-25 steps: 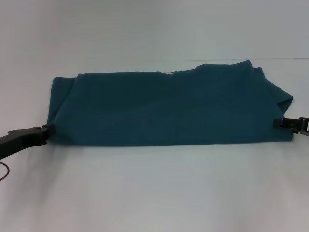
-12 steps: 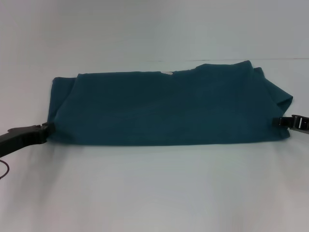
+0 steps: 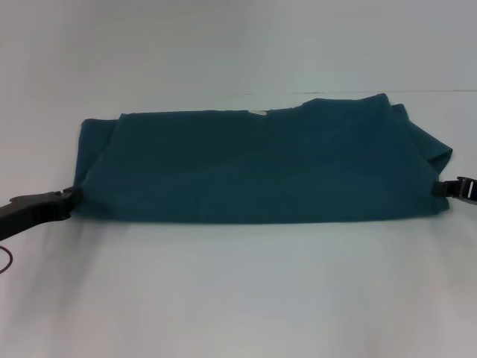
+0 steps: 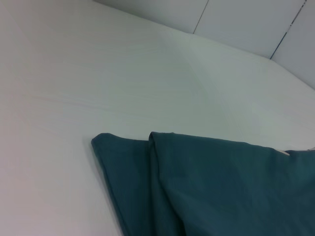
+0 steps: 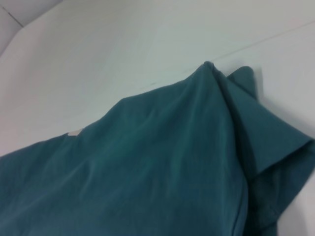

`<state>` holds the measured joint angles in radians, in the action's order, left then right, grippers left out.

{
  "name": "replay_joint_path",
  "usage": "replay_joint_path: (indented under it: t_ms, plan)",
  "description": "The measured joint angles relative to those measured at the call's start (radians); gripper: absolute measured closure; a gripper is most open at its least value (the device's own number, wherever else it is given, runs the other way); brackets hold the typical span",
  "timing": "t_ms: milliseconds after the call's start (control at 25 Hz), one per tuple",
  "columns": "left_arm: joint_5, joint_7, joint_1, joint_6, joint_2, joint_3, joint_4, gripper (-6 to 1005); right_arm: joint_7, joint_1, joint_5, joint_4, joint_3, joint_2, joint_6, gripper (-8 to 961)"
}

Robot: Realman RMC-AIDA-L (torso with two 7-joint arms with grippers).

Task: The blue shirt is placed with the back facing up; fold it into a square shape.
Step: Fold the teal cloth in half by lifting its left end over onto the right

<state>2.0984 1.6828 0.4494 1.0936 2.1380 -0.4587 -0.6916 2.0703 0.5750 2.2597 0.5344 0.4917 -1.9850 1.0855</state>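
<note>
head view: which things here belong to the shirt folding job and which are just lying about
Part of the job:
blue shirt
left hand, at its left end
right hand, at its right end

Just there:
white table
red cable by the left arm

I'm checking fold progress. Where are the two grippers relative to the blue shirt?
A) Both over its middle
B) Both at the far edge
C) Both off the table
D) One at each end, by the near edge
D: the left gripper and right gripper sit at opposite ends of the blue shirt, near its front edge.
</note>
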Motion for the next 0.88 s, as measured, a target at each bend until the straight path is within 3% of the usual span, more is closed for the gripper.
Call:
replay_joint_path:
  t_ms: [120, 520, 880]
  plan:
    - [0.0, 0.0, -0.002, 0.0, -0.001, 0.001, -0.001, 977, -0.011, -0.012, -0.026, 0.002, -0.001, 0.0, 0.005, 952]
    - [0.0, 0.007, -0.025, 0.019, -0.001, 0.005, -0.023, 973, -0.066, -0.055, -0.098, 0.005, -0.003, 0.002, 0.07, 912]
    - [0.0, 0.043, -0.085, 0.092, -0.001, 0.009, -0.089, 969, -0.12, -0.109, -0.107, 0.01, -0.042, 0.007, 0.162, 877]
